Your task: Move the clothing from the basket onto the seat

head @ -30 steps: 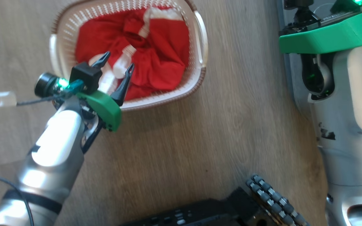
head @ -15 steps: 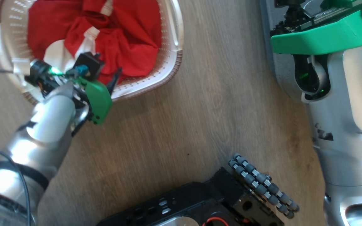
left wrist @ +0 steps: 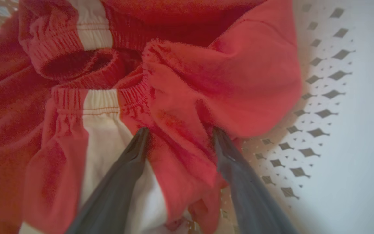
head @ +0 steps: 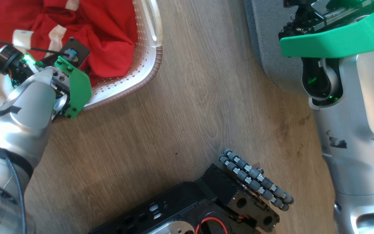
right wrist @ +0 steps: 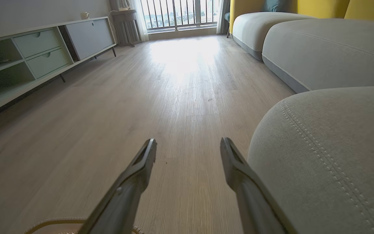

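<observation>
"Closing the left tool (left wrist: 179,131) is the step in hand, I'd judge. Would you shut it where it stands?"

"Nearly. Its two dark fingers (left wrist: 122,175) are apart and pushed down into the clothing (left wrist: 206,74), with a raised red fold (left wrist: 177,146) between them. That fold is a fair bite, but the grip looks shallow. I'd sink a touch further, so the pinch takes several layers and not one thin edge that could slip out on the lift."

"And the wall of the basket (left wrist: 336,97)?"

"It's near the finger on the right of the wrist view. Keep off the perforated plastic, or the basket may come up with the cloth. Lift straight and high before swinging over, since loose ends will likely trail."

"How does the garment lie?"

"Crumpled, inside the basket, which sits on the wooden floor (head: 190,113). It is bright red, soft and matte, with gathered cuffs crossed by white bands and a larger white panel (left wrist: 105,146) under the other finger. One cuff (left wrist: 76,61) gapes open above."

"Where is it bound?"

"The seat (right wrist: 320,146), pale grey with double stitching, apart from the basket with bare floor between. The right tool (right wrist: 188,141) hovers just beside its rounded corner, fingers apart and empty."
</observation>
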Available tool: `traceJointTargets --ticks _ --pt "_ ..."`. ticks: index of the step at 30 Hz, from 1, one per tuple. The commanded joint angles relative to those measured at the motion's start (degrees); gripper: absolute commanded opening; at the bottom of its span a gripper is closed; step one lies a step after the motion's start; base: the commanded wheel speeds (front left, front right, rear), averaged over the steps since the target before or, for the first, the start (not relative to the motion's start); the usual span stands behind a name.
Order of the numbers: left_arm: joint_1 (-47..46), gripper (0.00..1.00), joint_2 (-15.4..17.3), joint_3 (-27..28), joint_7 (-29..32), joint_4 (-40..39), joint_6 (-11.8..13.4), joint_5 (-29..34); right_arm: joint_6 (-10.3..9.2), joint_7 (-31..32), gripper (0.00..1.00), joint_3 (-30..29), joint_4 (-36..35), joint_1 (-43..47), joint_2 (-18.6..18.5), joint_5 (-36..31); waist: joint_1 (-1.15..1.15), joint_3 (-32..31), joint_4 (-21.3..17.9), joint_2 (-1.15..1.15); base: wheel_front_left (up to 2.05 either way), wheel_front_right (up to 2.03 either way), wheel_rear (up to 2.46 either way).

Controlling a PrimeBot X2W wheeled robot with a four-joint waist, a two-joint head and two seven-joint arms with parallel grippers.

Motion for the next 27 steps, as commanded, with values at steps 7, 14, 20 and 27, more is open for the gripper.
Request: traceJointTargets --ticks 7,14,20,27 --pt "-1.0 1.00 0.6 -1.8 2.2 2.3 3.6 2.7 -0.01 -0.3 1.00 -0.5 -2.6 3.8 0.7 1.3 -0.01 0.8 -0.3 0.00 0.00 0.00 0.00" --pt "-0.5 0.00 0.7 -0.8 1.6 3.4 3.9 0.8 -0.01 -0.3 1.00 -0.5 -2.8 4.4 0.7 2.1 -0.01 0.7 -0.5 0.00 0.00 0.00 0.00" --pt "0.9 0.00 0.4 1.4 -3.5 2.9 4.0 -2.0 -0.01 -0.3 1.00 0.6 -1.7 3.9 0.7 2.6 -0.01 -1.7 -0.8 0.00 0.00 0.00 0.00" --pt "3.5 0.00 -3.8 4.0 -7.6 2.0 3.2 -6.1 -0.01 -0.3 1.00 0.1 0.9 5.3 0.7 -0.1 -0.01 -8.5 2.9 0.00 0.00 0.00 0.00"
